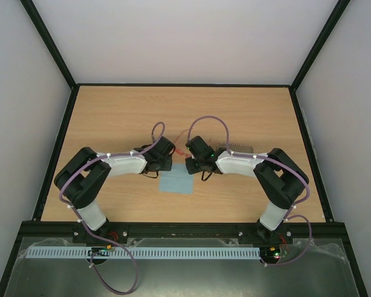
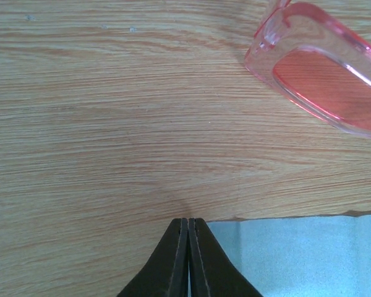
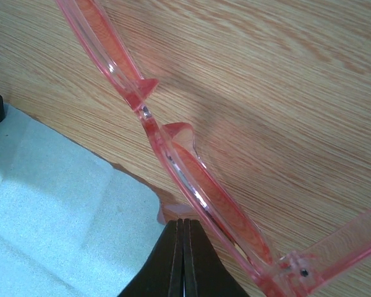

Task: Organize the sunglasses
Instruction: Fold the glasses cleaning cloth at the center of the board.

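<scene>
The sunglasses [image 3: 195, 182] lie near the middle of the tabletop [image 1: 111, 117], just on the far-edge side of a light blue cloth [image 1: 176, 182] that lies flat closer to the near edge. Their translucent red-orange frame runs slantwise across the right wrist view, with the nose bridge and one lens rim visible and a hinge with a small screw at the lower right. The right end effector [image 3: 183, 221] is clenched, its two black fingers pressed flat together with no gap. Its tips sit right where a corner of the cloth meets the frame, and I cannot tell whether they touch either one. The left end effector [image 2: 188, 221] is also clenched, fingers tight against each other. Its tips rest low over the bare wood just beside the cloth's edge, and one tinted lens sits well apart from them toward the far edge. From above, both arms reach inward from the left and right sides, and their wrists nearly meet over the cloth and sunglasses.
</scene>
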{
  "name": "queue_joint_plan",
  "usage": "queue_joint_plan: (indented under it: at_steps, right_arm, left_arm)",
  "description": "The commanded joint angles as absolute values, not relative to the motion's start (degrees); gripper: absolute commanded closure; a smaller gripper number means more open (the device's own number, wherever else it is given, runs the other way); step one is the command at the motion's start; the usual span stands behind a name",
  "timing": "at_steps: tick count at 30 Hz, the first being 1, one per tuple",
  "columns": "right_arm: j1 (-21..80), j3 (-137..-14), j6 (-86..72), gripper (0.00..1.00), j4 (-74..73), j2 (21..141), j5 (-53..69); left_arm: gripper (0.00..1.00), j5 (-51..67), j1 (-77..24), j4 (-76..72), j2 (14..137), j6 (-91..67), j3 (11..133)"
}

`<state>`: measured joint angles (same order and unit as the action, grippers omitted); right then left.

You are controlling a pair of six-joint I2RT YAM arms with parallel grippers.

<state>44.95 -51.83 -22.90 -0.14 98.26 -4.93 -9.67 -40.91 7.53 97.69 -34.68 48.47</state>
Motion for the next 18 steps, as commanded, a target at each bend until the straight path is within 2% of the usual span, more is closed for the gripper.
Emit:
queue_joint_plan:
  at_steps: [1, 18]
  right_arm:
    - [44.73, -52.32, -22.41, 0.99, -2.07, 97.53, -4.05]
    - [46.19, -52.35, -22.75, 0.99, -3.72, 94.90, -2.86]
  left_arm:
    - [0.98, -9.37, -40.69, 9.47, 95.82, -34.23, 47.38]
    - [0.98, -8.63, -40.61, 9.76, 90.52, -34.23, 45.18]
